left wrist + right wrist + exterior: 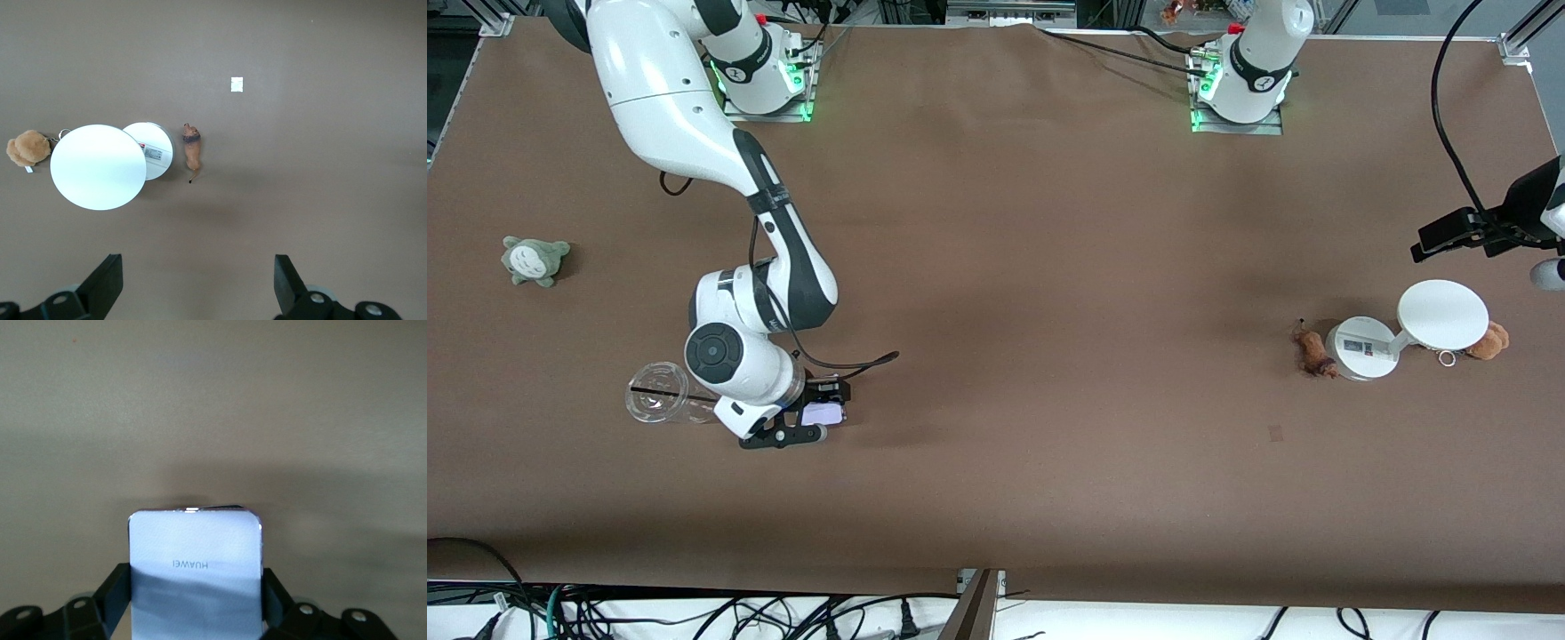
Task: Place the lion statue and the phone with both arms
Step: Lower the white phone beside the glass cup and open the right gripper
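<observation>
The phone, a pale lavender-white slab, sits between the fingers of my right gripper, low over the table near the right arm's end. In the right wrist view the gripper is shut on the phone by its long edges. The lion statue, small and reddish-brown, lies on the table beside the white stand's base, toward the left arm's end. My left gripper hangs high over that area. In the left wrist view it is open and empty, with the lion statue well below it.
A white round stand with a disc has a tan plush with a keyring beside it. A clear cup lies next to the right wrist. A grey-green plush sits at the right arm's end. A small pale patch marks the cloth.
</observation>
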`<state>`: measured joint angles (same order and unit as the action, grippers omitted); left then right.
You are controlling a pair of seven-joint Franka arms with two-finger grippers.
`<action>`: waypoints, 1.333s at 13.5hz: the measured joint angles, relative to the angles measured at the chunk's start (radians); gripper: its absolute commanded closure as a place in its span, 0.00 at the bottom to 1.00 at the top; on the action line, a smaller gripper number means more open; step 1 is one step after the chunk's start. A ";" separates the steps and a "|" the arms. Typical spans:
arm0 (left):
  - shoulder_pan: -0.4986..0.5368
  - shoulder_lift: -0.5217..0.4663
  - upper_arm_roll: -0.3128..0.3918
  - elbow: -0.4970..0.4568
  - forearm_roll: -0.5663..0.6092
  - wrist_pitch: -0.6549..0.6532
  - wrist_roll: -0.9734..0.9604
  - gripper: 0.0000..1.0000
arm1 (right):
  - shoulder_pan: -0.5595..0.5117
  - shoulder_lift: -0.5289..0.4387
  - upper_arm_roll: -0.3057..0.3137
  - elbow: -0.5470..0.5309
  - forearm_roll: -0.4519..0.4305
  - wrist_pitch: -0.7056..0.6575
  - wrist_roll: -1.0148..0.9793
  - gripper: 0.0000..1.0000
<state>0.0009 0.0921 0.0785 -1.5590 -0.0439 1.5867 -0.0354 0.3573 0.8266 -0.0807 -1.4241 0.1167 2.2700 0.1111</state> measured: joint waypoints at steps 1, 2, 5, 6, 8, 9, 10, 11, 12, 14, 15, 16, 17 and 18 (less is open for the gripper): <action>-0.001 0.008 -0.001 0.015 0.000 -0.006 0.000 0.00 | 0.000 0.000 0.001 -0.022 0.000 0.028 0.000 0.49; -0.001 0.017 -0.001 0.027 0.000 -0.013 0.000 0.00 | -0.001 0.000 0.001 -0.047 0.000 0.062 0.000 0.49; -0.001 0.032 -0.001 0.048 0.000 -0.021 0.000 0.00 | -0.005 -0.007 0.001 -0.090 0.004 0.113 0.000 0.26; -0.001 0.034 0.000 0.051 0.000 -0.021 0.000 0.00 | -0.008 -0.009 0.001 -0.093 0.004 0.114 0.000 0.01; 0.000 0.035 0.000 0.052 0.000 -0.022 0.000 0.00 | -0.018 -0.009 0.001 -0.095 0.011 0.114 0.000 0.01; 0.000 0.035 0.000 0.052 0.000 -0.022 0.000 0.00 | -0.023 -0.010 0.001 -0.095 0.015 0.114 0.000 0.01; 0.000 0.035 0.000 0.053 0.000 -0.022 0.000 0.00 | -0.026 -0.015 0.001 -0.095 0.017 0.111 0.000 0.00; 0.000 0.035 0.000 0.054 0.000 -0.022 0.000 0.00 | -0.029 -0.025 0.000 -0.095 0.017 0.102 0.000 0.00; 0.000 0.035 0.000 0.057 0.000 -0.022 0.000 0.00 | -0.032 -0.039 -0.001 -0.095 0.018 0.090 0.000 0.00; 0.000 0.036 0.000 0.060 0.000 -0.022 0.000 0.00 | -0.048 -0.074 -0.007 -0.095 0.018 0.057 0.001 0.00; 0.000 0.036 0.000 0.061 0.000 -0.022 0.000 0.00 | -0.062 -0.093 -0.012 -0.095 0.018 0.043 0.000 0.00; 0.000 0.036 0.000 0.061 0.001 -0.022 0.000 0.00 | -0.075 -0.114 -0.024 -0.095 0.018 0.022 -0.001 0.00; 0.000 0.037 0.000 0.061 0.001 -0.022 0.000 0.00 | -0.087 -0.136 -0.035 -0.095 0.018 -0.010 -0.002 0.00; 0.000 0.037 0.000 0.061 0.001 -0.022 0.000 0.00 | -0.095 -0.162 -0.041 -0.095 0.018 -0.054 -0.005 0.00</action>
<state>0.0008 0.1289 0.0789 -1.4977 -0.0429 1.5642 -0.0354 0.2619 0.6647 -0.1213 -1.5187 0.1347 2.2158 0.1064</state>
